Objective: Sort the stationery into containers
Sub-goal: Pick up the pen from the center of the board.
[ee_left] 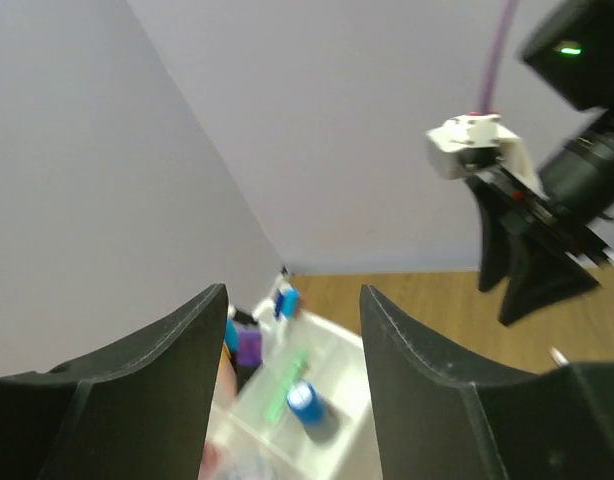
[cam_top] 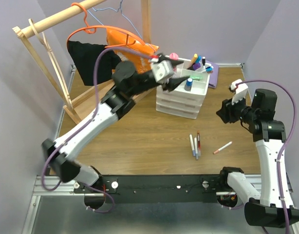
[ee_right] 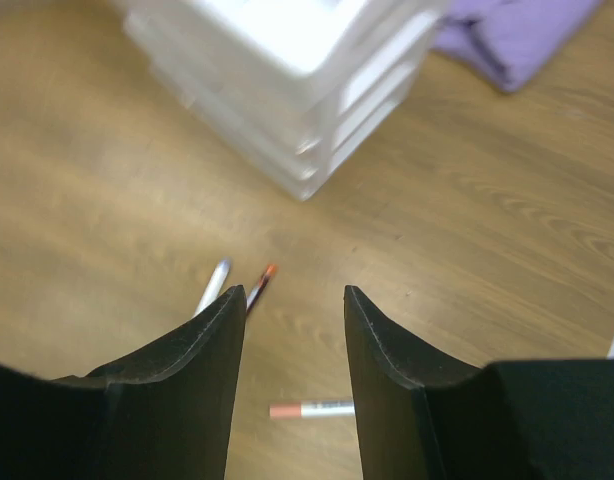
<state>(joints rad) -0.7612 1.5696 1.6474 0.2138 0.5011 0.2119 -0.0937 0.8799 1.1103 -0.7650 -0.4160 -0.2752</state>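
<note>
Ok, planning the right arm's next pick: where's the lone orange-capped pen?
Top view, right half of the table: the orange-capped pen lies alone, just right of the clustered pens.

on the tabletop (cam_top: 140, 136) lie three clustered pens (cam_top: 195, 145) and one orange-capped pen (cam_top: 222, 147), four in all. one white organiser (cam_top: 181, 97) has three drawers (cam_top: 178, 111). its tray (cam_top: 203, 89) holds one blue-capped bottle (cam_top: 188, 83), one green pen (cam_top: 198, 77) and at least three upright markers (cam_top: 197, 60). one purple cloth (cam_top: 213, 76), one orange bag (cam_top: 135, 48), one wooden rack (cam_top: 42, 53).

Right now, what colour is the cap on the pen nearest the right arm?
Orange; the pen shows best in the right wrist view.
</note>
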